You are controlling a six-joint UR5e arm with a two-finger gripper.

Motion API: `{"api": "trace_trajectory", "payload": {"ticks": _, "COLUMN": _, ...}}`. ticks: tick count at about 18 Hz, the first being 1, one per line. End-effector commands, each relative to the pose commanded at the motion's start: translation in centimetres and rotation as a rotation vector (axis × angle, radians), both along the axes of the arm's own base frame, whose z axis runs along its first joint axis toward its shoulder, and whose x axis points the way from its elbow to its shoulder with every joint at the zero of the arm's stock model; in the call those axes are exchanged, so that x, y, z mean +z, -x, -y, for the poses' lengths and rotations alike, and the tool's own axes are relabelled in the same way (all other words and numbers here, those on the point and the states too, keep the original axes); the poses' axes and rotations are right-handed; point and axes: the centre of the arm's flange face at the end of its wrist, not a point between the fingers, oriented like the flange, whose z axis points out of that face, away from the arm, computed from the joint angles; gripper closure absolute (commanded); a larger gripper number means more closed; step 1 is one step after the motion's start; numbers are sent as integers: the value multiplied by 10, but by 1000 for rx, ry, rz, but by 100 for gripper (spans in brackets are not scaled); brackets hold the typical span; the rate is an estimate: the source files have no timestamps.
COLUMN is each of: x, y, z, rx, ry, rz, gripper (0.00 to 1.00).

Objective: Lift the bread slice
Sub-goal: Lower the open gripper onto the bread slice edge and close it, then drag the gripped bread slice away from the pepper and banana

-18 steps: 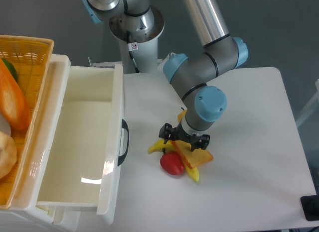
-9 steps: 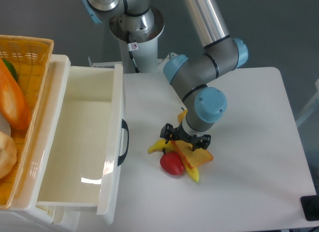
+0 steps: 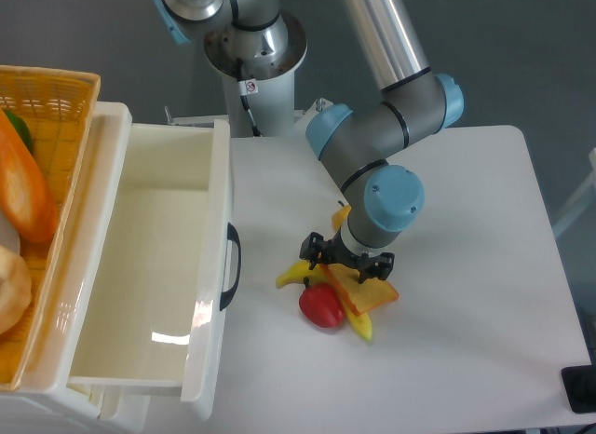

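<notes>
- Basket at far left, off the surface's left edge, holds a long orange loaf; wrong item, but well apart from the arm, so low mix-up risk.
- White open drawer sits along the surface's left edge; if the slice gets flicked leftward it could slide toward the drawer handle.
- Yellow banana lies under and beside the slice, mid-surface toward the front edge; the tool could catch it along with the slice, or push it and shift the pile.
- Red pepper touches the slice's lower left edge; it could roll if bumped and tip the slice off.
- Bread slice rests tilted on the pile, mid-surface nearer the front edge; a tilted flat slab means a finger may land on the face instead of the edge and it slips out.
- Tool is right at the slice's upper edge, fingers spread apart; I cannot tell whether they straddle the slice, and nothing looks clamped.
- Versus the earlier frames: the arm has barely moved, the tool sits a hair lower, and the food pile is unchanged.
</notes>
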Motion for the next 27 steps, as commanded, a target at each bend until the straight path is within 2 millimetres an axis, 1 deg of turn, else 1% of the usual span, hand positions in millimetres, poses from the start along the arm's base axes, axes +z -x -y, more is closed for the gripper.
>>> {"api": "trace_trajectory", "payload": {"ticks": 4, "x": 0, "y": 1, "z": -1, "rx": -4, "ry": -3, "rz": -1, "gripper": 4}}
{"api": "trace_trajectory", "payload": {"ticks": 6, "x": 1, "y": 1, "z": -1, "rx": -9, "ry": -3, "rz": -3, "gripper": 8}}
{"api": "trace_trajectory", "payload": {"ticks": 11, "x": 4, "y": 4, "z": -3, "rx": -9, "ry": -9, "rz": -9, "gripper": 22}}
{"api": "trace_trajectory", "payload": {"ticks": 15, "x": 5, "y": 5, "z": -3, "rx": -10, "ry": -11, "rz": -11, "gripper": 40}}
{"api": "trace_trajectory", "payload": {"ticks": 19, "x": 8, "y": 7, "z": -3, "rx": -9, "ry": -14, "rz": -16, "gripper": 79}}
{"api": "trace_trajectory", "payload": {"ticks": 21, "x": 13, "y": 9, "z": -4, "rx": -9, "ry": -18, "rz": -23, "gripper": 86}}
{"api": "trace_trajectory", "payload": {"ticks": 23, "x": 19, "y": 13, "z": -4, "rx": -6, "ry": -26, "rz": -32, "gripper": 87}}
{"api": "trace_trajectory", "payload": {"ticks": 25, "x": 26, "y": 17, "z": -5, "rx": -2, "ry": -35, "rz": -43, "gripper": 90}}
{"api": "trace_trajectory", "payload": {"ticks": 27, "x": 29, "y": 20, "z": -5, "rx": 2, "ry": -39, "rz": -48, "gripper": 91}}
